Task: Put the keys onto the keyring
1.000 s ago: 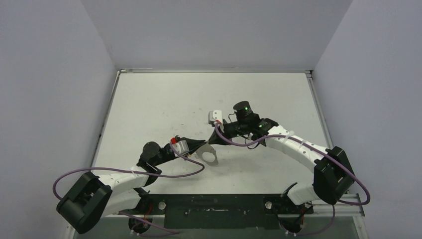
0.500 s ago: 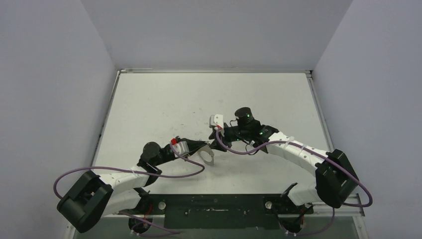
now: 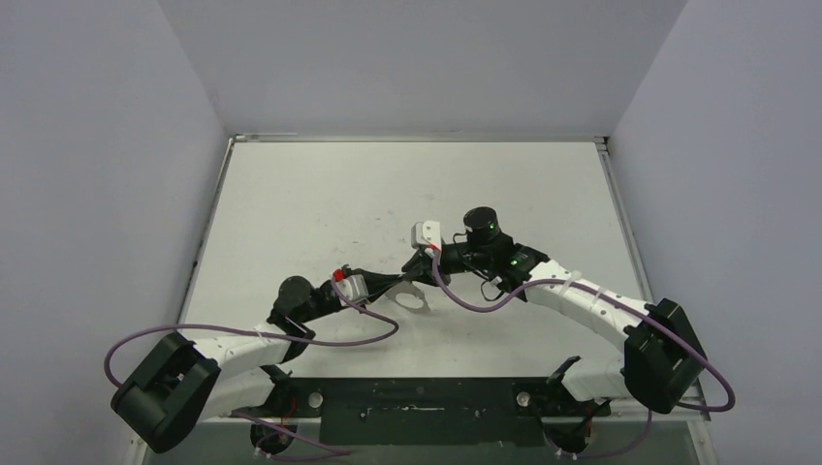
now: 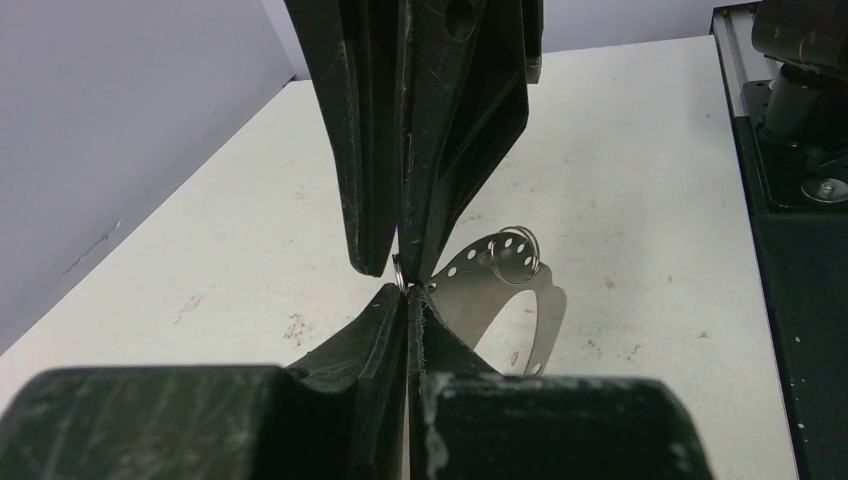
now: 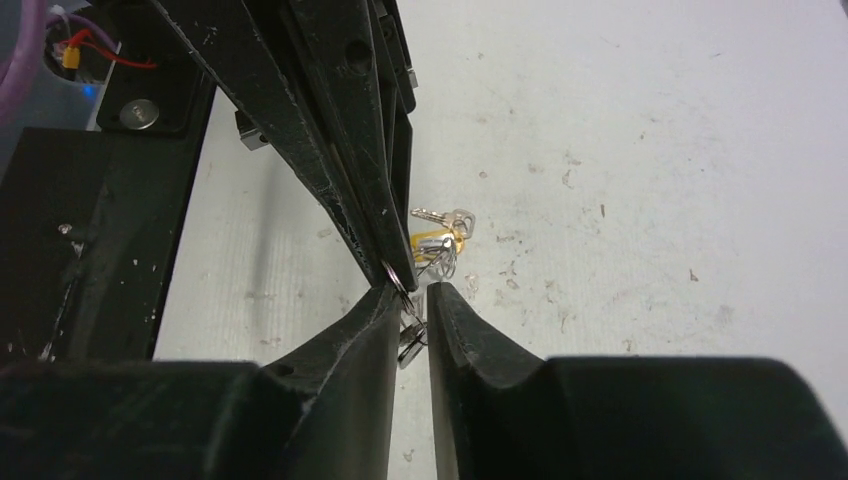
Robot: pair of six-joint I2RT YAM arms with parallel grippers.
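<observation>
Keyring (image 4: pixel 465 290) metal is clamped at one end by the left gripper (image 4: pixel 403 285), whose jaws are pressed fully together on it. From that pinch, the perforated silvery band curves out past the fingertips and hangs clear above the table (image 4: pixel 640 150). A small ring (image 4: pixel 515 255) is threaded through one of its holes.

The right gripper (image 5: pixel 412 300) has its jaws only narrowly parted. A tiny ring sits at the tips and a silvery sliver lies in the gap. The wrist view is too tight to show whether that piece is actually pinched or just resting between the fingers, and what it is cannot be told.

The keys (image 5: pixel 438 240) lie in a small bunch on the table just past the right fingertips. One is yellow-headed, with silvery metal beside it. They are slightly to the right of the finger line, and their blades run roughly across that line instead of along it.

In the overhead view the two grippers nearly meet mid-table, with the keyring's free end pointing towards the right arm. My judgement is that the left arm is the nearer one to the keys. The right arm's next move depends on lining a key's hole up with the band the left arm holds out.
</observation>
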